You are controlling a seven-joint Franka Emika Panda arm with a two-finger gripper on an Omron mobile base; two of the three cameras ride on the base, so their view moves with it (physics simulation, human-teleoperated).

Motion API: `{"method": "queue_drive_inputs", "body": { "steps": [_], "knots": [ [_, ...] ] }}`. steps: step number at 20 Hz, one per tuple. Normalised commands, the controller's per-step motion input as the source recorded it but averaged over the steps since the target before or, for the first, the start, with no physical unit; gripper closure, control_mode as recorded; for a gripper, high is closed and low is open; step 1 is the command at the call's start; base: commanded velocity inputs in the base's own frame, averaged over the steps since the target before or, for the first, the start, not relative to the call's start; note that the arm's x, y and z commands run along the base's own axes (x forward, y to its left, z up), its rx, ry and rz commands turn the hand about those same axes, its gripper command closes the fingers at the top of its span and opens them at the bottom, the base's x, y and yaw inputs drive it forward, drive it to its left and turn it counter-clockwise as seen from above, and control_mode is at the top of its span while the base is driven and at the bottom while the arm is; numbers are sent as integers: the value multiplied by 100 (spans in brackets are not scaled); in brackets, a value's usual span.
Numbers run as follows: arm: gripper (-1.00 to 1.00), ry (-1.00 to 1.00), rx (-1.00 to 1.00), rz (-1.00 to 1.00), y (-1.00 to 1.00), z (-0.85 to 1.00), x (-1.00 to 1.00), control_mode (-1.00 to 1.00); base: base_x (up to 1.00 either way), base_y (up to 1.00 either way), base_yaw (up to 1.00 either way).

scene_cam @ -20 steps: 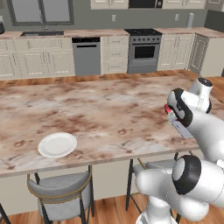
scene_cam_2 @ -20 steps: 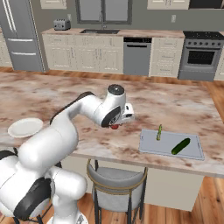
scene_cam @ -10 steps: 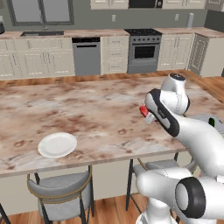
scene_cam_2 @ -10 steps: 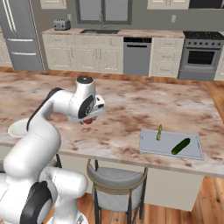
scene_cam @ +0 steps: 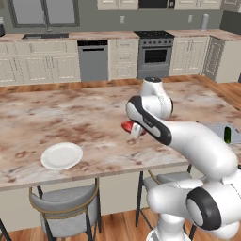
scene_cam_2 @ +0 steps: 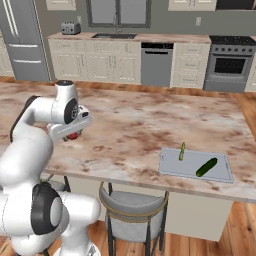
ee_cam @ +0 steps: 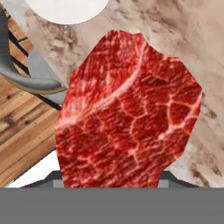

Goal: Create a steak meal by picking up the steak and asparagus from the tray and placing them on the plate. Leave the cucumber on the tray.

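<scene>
Change noted: over the last second the arm swung from the tray side of the counter toward the plate side, carrying the steak (scene_cam: 128,126) with it; the tray's contents had not shifted.
Gripper: the gripper (scene_cam: 136,130) was clamped on the steak, which hung in the air above the marble counter (scene_cam: 70,117); in the hand view the slab (ee_cam: 127,113) hid the fingertips.
Steak position: roughly mid-counter, well apart from the plate (scene_cam: 61,156), whose white edge (ee_cam: 65,9) appeared beyond the meat in the hand view.
Stool: a grey stool (scene_cam: 63,207) stood below the counter edge near the plate.
Tray: the tray (scene_cam_2: 196,165) lay at the far end of the counter, holding the asparagus (scene_cam_2: 182,151) and, beside it but apart, the cucumber (scene_cam_2: 206,167).
Assessment: the first transfer appeared about half complete; the carry needed to continue to the plate before release. The asparagus was not yet collected.
Risk: releasing early would put the steak on bare counter.
</scene>
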Motion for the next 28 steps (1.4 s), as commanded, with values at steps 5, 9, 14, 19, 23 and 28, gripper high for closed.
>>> {"method": "queue_drive_inputs", "body": {
  "steps": [5, 9, 14, 19, 23, 28],
  "knots": [
    [100, 2, -5, 24, 100, -29, 0, -100, 0, 0, 0],
    [100, 0, -3, 24, 100, -41, 0, -100, 0, 0, 0],
    [100, 0, -4, 21, 100, -27, 0, -100, 0, 0, 0],
    [100, 2, -2, 16, 95, -13, 17, -100, 0, 0, 0],
    [100, 7, 0, 7, 59, -8, 46, -100, 0, 0, 0],
    [100, 3, 0, 3, 34, -17, 38, -100, 0, 0, 0]
  ]
}}
